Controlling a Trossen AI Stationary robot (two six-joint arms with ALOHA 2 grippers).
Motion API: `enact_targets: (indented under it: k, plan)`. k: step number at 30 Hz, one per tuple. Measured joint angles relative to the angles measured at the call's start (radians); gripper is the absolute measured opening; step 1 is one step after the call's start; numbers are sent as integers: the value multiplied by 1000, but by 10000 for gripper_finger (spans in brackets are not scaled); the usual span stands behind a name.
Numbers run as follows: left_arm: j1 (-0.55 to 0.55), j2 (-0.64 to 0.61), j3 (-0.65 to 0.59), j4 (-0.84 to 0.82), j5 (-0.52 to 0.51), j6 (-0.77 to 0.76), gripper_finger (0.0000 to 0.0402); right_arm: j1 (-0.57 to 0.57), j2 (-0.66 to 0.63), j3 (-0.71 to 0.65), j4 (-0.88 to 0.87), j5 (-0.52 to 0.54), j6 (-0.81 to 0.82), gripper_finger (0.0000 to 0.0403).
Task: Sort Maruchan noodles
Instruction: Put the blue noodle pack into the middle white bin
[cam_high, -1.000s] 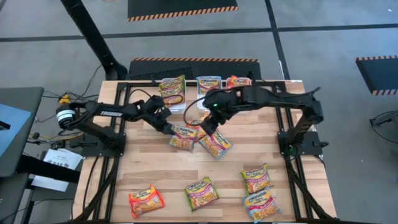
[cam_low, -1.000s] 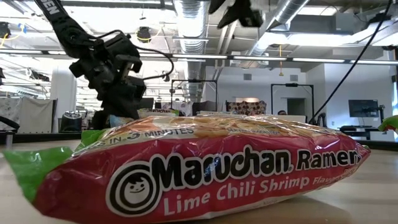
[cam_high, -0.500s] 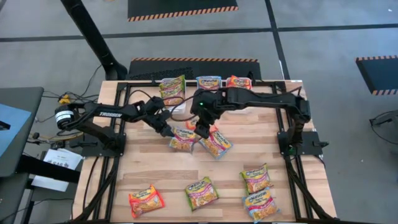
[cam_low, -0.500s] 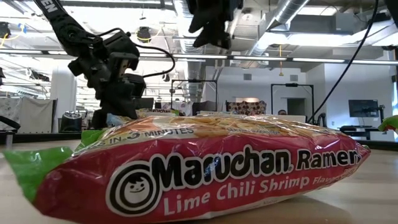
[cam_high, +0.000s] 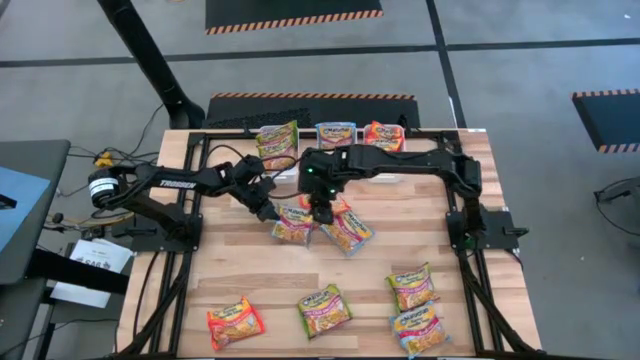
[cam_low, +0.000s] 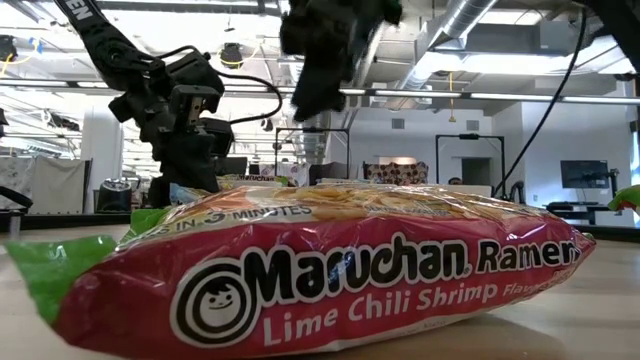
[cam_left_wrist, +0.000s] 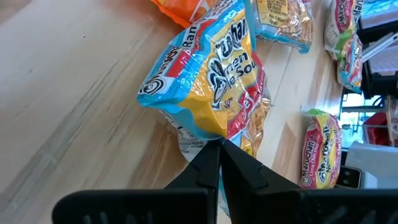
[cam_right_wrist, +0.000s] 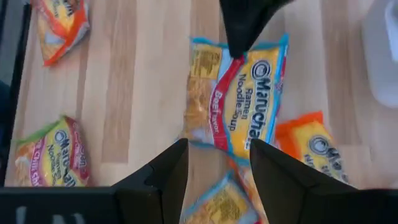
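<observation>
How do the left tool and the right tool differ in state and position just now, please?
The left tool is shut, pinching an edge of the blue-edged plastic ramen packet; the right tool is open and holds nothing. The left is at packet level; the right hovers above that packet. Both meet mid-table.

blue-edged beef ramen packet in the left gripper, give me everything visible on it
The blue-edged packet is a flat, glossy plastic wrapper, yellow in the middle with a red band, printed Maruchan Ramen Noodle Soup, Beef Flavor. It lies near the table's middle, in a cluster with an orange packet and another blue-edged one. The left gripper is shut on its crimped end. The right gripper hovers open above it, not touching.
</observation>
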Motion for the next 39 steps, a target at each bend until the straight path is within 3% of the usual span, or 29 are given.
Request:
enact_targets:
  k: [2, 21, 39]
  plan:
    - [-4, 0, 0, 0, 6, 9, 0, -12, 13, -4, -49, 2, -34, 202]
    - [-44, 0, 1, 7, -38, 29, 0, -40, 179, -1, 88, -67, -107, 205]
    - [-45, 0, 1, 30, -29, 28, 0, -33, 253, 0, 131, -25, 24, 205]
